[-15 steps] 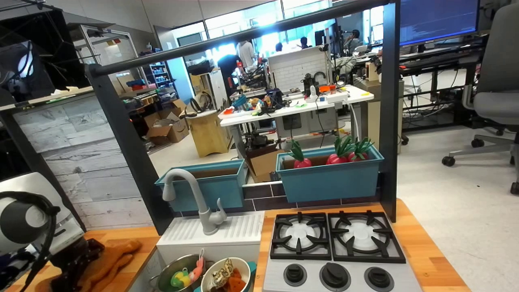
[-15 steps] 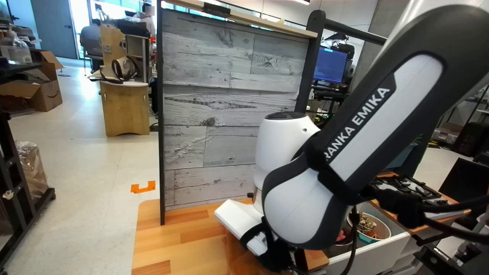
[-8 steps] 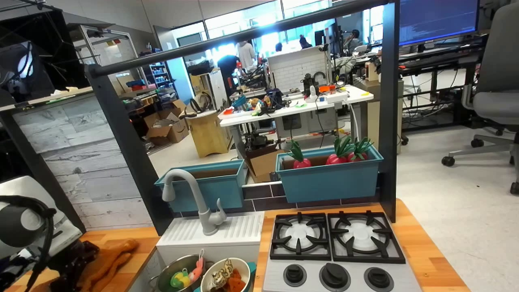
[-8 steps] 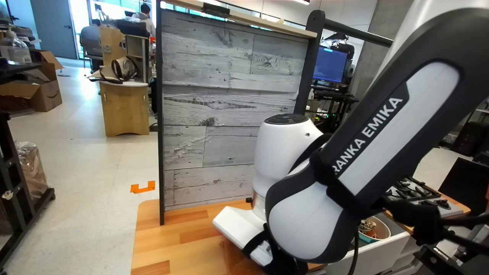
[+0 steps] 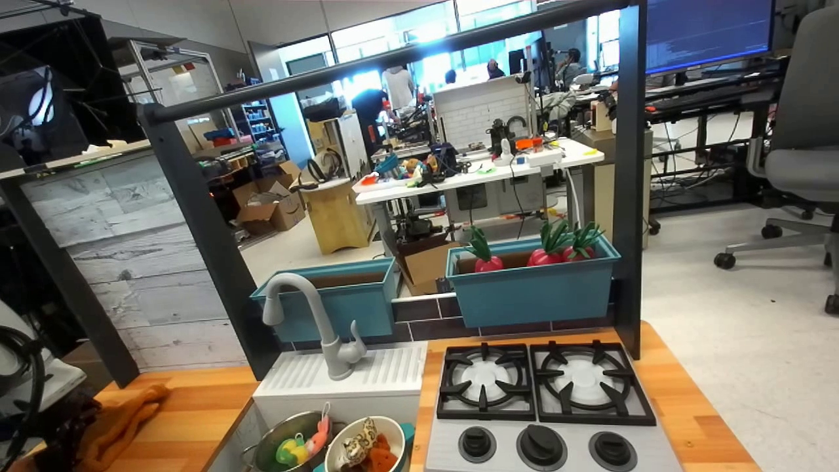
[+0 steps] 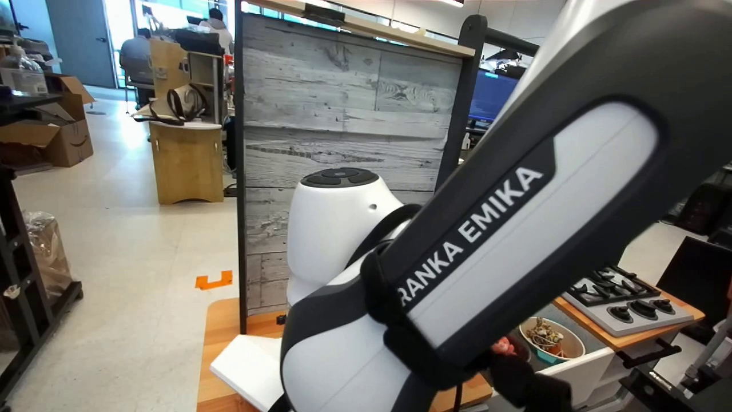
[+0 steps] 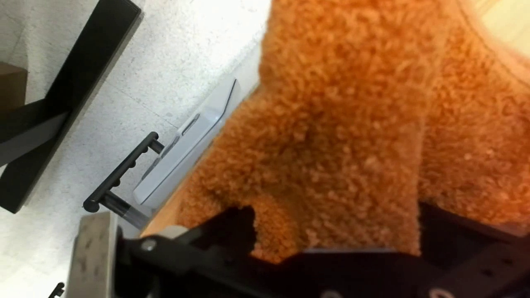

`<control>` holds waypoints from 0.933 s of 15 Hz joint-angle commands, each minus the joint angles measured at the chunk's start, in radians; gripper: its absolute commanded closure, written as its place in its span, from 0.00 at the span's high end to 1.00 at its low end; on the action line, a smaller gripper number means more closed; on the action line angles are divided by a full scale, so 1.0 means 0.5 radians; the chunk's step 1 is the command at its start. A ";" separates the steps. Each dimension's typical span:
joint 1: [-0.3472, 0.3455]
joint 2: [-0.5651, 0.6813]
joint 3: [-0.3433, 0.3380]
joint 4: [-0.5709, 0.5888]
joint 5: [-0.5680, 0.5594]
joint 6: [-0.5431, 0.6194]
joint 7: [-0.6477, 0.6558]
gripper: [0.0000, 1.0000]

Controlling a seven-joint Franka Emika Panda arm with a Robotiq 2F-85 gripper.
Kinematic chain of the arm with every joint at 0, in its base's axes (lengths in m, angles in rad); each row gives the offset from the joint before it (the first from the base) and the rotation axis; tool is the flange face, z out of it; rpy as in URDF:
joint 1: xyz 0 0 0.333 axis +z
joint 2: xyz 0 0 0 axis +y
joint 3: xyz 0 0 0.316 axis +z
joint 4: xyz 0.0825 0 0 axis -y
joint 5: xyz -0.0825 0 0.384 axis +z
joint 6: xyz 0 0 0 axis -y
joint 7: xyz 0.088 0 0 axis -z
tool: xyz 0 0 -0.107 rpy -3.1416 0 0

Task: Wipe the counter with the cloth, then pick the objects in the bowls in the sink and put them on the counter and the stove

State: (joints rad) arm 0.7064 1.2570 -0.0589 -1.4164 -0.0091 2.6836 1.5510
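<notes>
- My table (image 5: 196,406) has a light-brown wood-grain top, with the sink (image 5: 367,401) and the black-grated stove (image 5: 534,406) set side by side in it. A grey weathered plank panel (image 6: 343,114) rises along one edge, and teal planters (image 5: 534,295) stand behind the grey faucet (image 5: 337,360) and the stove.
- Around it I get a bright, cluttered room: pale floor (image 5: 721,328), an office chair (image 5: 803,131), a monitor (image 5: 708,33), a wooden cabinet (image 6: 186,163), people (image 6: 218,35) far back.
- The wrist view gives me the orange cloth (image 7: 352,103) up close, lying on the table and bunched between the fingers (image 7: 236,227) of my hand (image 7: 335,207), which is spread wide. Whether they press on it I can't tell.
- In an exterior view the arm (image 6: 514,246) blocks both from me; in an exterior view the cloth (image 5: 124,419) shows beside the dark hand, near the foot of the panel.
- Both exterior views show the dark metal bowl (image 5: 282,426) and the pale bowl (image 5: 392,429) in the sink, toy foods (image 5: 381,455) inside each.
- Orange tape (image 6: 217,284) on the floor shows in an exterior view alone.
- Lettering on the arm reads "RANKA EMIKA", its start covered. A cardboard box (image 6: 66,146) carries a curved mark; the monitor's text is too small for me to read.
</notes>
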 commanded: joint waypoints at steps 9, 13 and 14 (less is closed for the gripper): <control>-0.131 0.018 -0.318 -0.380 0.063 0.166 0.497 1.00; -0.115 0.179 -0.197 -0.034 0.019 0.145 0.419 1.00; -0.113 0.181 -0.171 0.012 0.007 0.152 0.393 1.00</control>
State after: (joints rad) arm 0.6460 1.2060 -0.2037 -1.5733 0.0041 2.7361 1.7569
